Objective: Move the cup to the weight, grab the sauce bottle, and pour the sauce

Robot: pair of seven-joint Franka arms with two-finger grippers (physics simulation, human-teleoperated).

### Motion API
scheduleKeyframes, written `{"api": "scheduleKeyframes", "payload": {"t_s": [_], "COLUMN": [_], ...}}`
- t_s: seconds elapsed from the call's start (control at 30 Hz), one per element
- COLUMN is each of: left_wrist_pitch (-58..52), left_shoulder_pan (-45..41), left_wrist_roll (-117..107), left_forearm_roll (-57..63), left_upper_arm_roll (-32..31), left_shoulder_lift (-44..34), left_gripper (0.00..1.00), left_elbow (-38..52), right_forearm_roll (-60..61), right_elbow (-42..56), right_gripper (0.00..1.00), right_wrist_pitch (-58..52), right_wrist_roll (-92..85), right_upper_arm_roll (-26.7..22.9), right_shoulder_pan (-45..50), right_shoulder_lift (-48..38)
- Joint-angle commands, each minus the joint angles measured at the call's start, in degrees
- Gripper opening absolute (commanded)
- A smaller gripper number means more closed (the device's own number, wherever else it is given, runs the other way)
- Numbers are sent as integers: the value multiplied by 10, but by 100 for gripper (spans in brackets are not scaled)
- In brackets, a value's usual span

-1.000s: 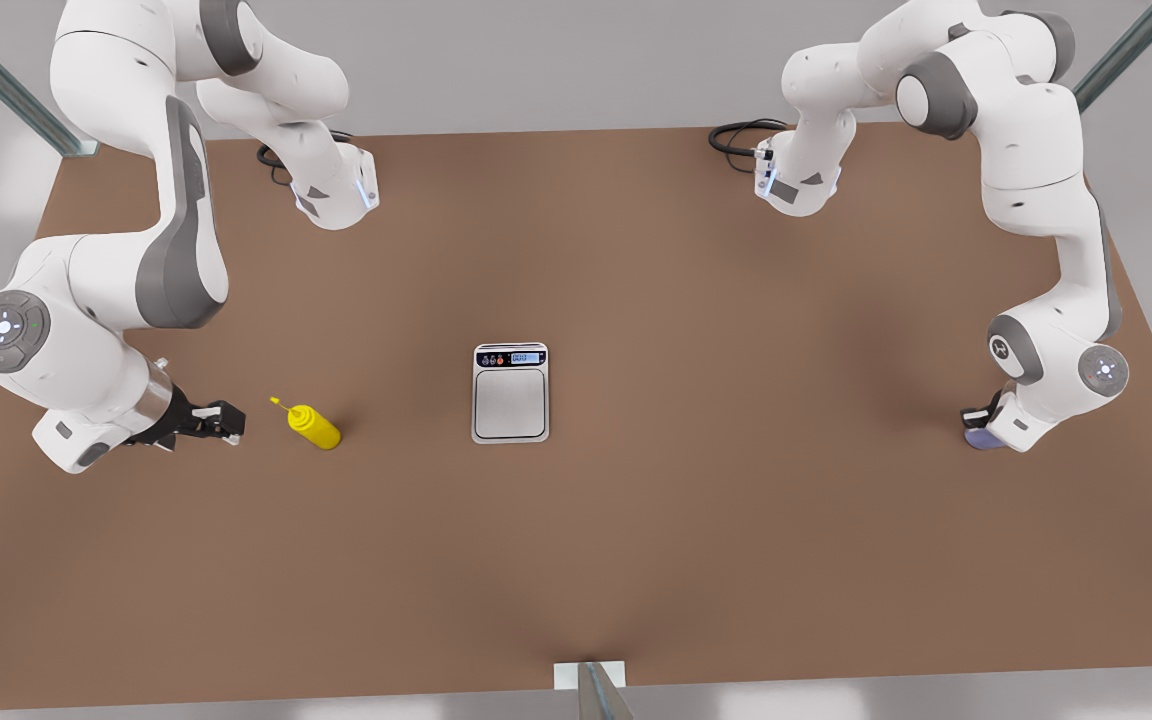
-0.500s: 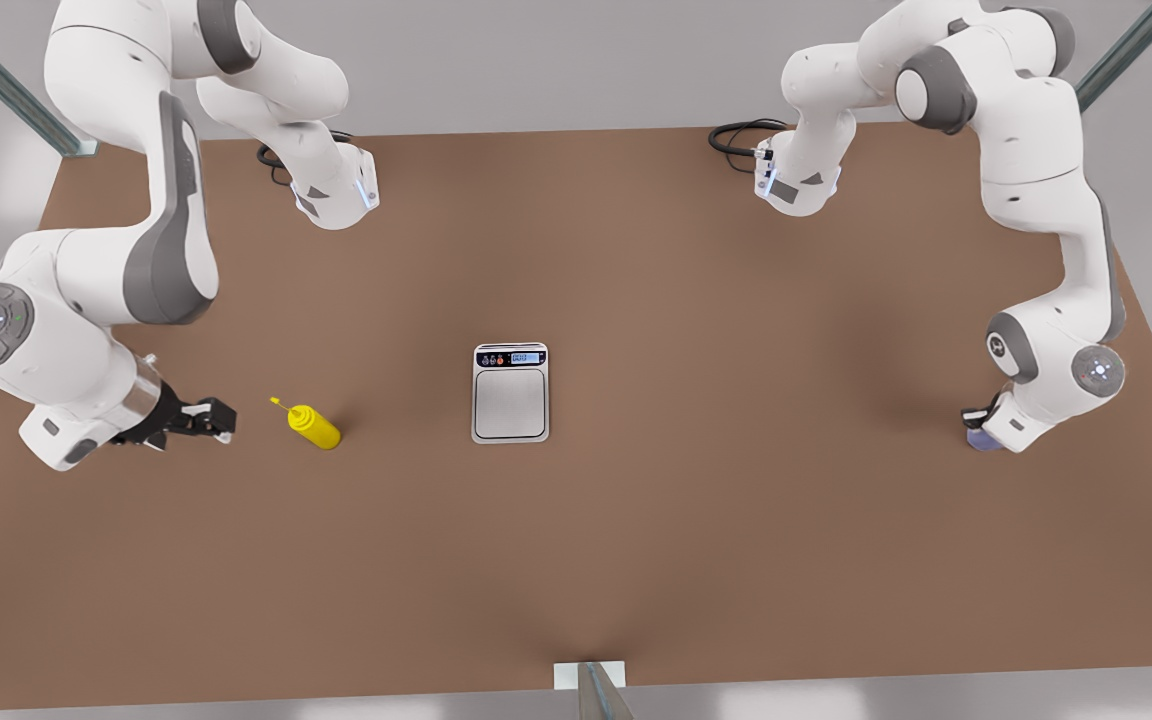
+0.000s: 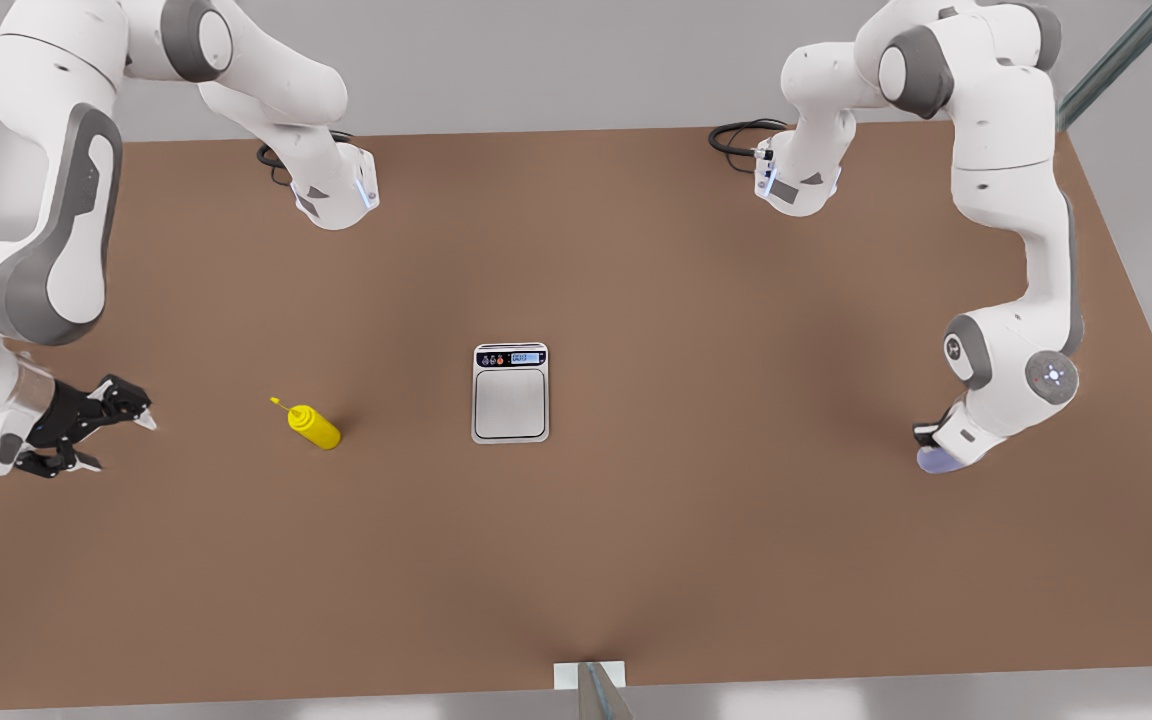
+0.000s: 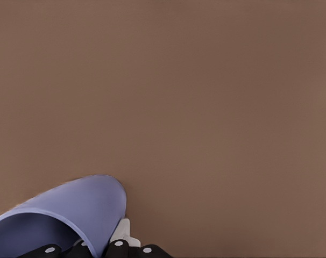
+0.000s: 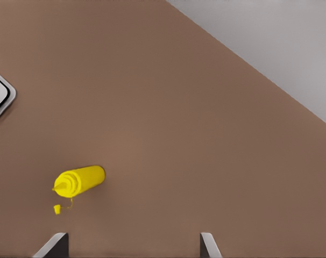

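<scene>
In the front view, our left gripper sits low near the front view's right edge, clamped on the cup, whose lavender body peeks out just beneath the wrist. The weight lies flat on the table, well apart from that gripper toward the middle. Our right gripper hangs at the front view's left edge with its black fingers spread and nothing between them; the sauce bottle stands beyond its fingertips, near but not touching, between that gripper and the weight.

In the left wrist view, we see the cup pressed right against our fingers, its wall pinched there.

In the right wrist view, our two fingertips stand wide apart, and the sauce bottle sits ahead of them, off toward one finger, with a corner of the weight farther out.
</scene>
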Motion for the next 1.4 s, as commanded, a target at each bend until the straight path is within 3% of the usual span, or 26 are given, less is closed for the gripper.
{"api": "scheduleKeyframes", "payload": {"t_s": [0.0,0.17,0.47,0.57,0.77,1.13,1.37], "left_wrist_pitch": [-2,-5,-5,-6,-10,-16,-51], "left_shoulder_pan": [0,-56,-159,-194,-248,-318,-341], "left_wrist_roll": [-1,-82,-226,-287,-364,-551,-661], "left_forearm_roll": [-50,-50,-50,-51,-51,-51,-51], "left_upper_arm_roll": [0,0,-2,-2,-2,-34,-59], "left_shoulder_lift": [0,-5,-3,-2,-2,36,98], "left_gripper": [21,21,21,21,21,21,21], "left_elbow": [0,0,6,12,25,99,207], "right_forearm_roll": [8,185,379,427,470,496,502], "right_elbow": [-3,-83,-250,-270,-274,-260,-242], "right_gripper": [92,92,92,92,92,93,93], "right_wrist_pitch": [0,-8,-105,-98,-66,-61,-60], "right_wrist_roll": [-17,-346,-704,-786,-858,-917,-921], "right_upper_arm_roll": [0,0,-1,-1,1,5,8], "right_shoulder_pan": [-1,-97,-202,-202,-191,-144,-136], "right_shoulder_lift": [0,-1,13,72,155,223,260]}}
